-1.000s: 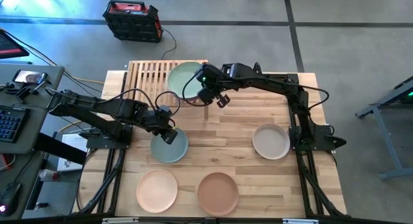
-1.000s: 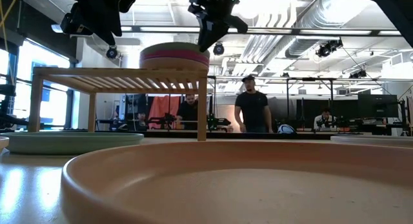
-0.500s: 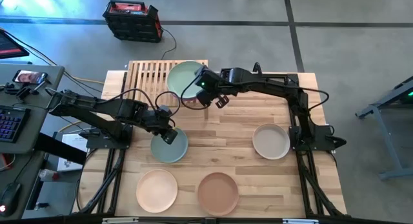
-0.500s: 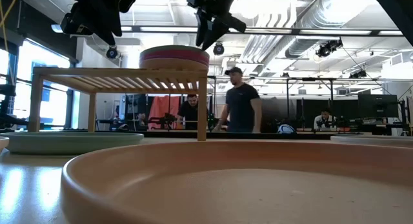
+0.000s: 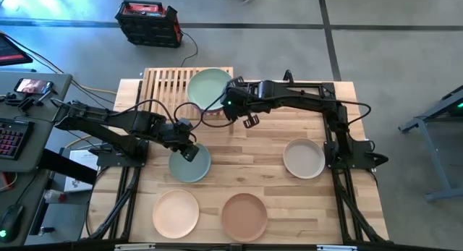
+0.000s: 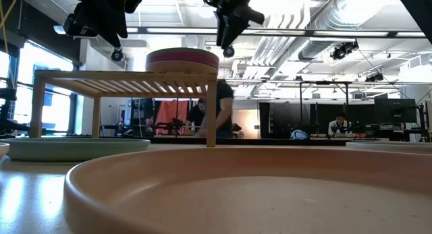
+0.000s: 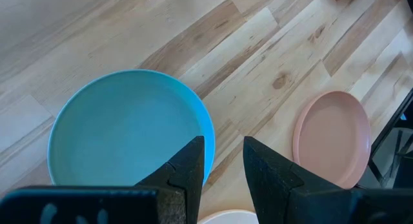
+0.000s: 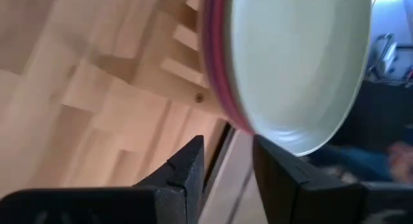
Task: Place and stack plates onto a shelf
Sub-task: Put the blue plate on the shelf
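The slatted wooden shelf (image 5: pixel 165 84) stands on legs at the table's far left. A stack of plates, topped by a mint green one (image 5: pixel 208 88), rests on its right end (image 6: pixel 182 59). My right gripper (image 5: pixel 250 120) hangs open just right of the stack, level with its top in the low view (image 6: pixel 227 44), touching nothing; its wrist view shows the stack's magenta rim (image 8: pixel 216 69) beyond the fingers. My left gripper (image 5: pixel 189 153) hovers open above the grey-teal plate (image 7: pixel 122 130), which lies flat on the table.
A cream plate (image 5: pixel 304 158) lies at the right, a peach plate (image 5: pixel 176 213) and a brown plate (image 5: pixel 244 217) near the front edge. The shelf's left half (image 5: pixel 160 83) is bare slats. Bare wood lies mid-table. People move in the room beyond.
My right gripper has drawn back from the stack toward the table's right edge, rising a little and rolling about its own axis. The stack has stayed put on the shelf. A person in the background has walked leftward behind the shelf leg.
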`<state>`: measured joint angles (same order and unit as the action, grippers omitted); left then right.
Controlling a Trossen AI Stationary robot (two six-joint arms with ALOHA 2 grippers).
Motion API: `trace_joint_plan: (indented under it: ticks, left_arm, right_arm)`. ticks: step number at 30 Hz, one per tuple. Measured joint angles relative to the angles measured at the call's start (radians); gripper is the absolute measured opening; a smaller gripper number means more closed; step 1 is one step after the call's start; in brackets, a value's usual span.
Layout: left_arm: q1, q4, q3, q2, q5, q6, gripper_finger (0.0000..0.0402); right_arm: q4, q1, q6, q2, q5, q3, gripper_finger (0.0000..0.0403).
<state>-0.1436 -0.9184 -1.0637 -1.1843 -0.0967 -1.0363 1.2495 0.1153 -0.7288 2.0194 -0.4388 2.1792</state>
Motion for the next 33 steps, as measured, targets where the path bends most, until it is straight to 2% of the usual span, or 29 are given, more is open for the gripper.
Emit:
trace_joint_plan:
  ticks: [8, 13, 24, 33]
  left_arm:
    - [0.0, 0.0, 0.0, 0.0, 0.0, 0.033, 0.0097]
    - [0.0, 0.001, 0.0, 0.0, 0.0, 0.053, 0.0097]
    - [0.0, 0.005, 0.0, 0.0, -0.027, 0.106, 0.0097]
    - [0.0, 0.002, 0.0, -0.005, -0.055, 0.109, 0.0097]
  right_arm:
    - [0.102, -0.1, 0.277, -0.006, 0.002, 0.0, 0.0107]
    - [0.15, -0.164, 0.515, -0.006, 0.035, 0.0, 0.0107]
    - [0.165, -0.263, 1.048, -0.006, 0.278, 0.0, 0.0107]
    - [0.165, -0.356, 1.315, -0.006, 0.286, -0.001, 0.0107]
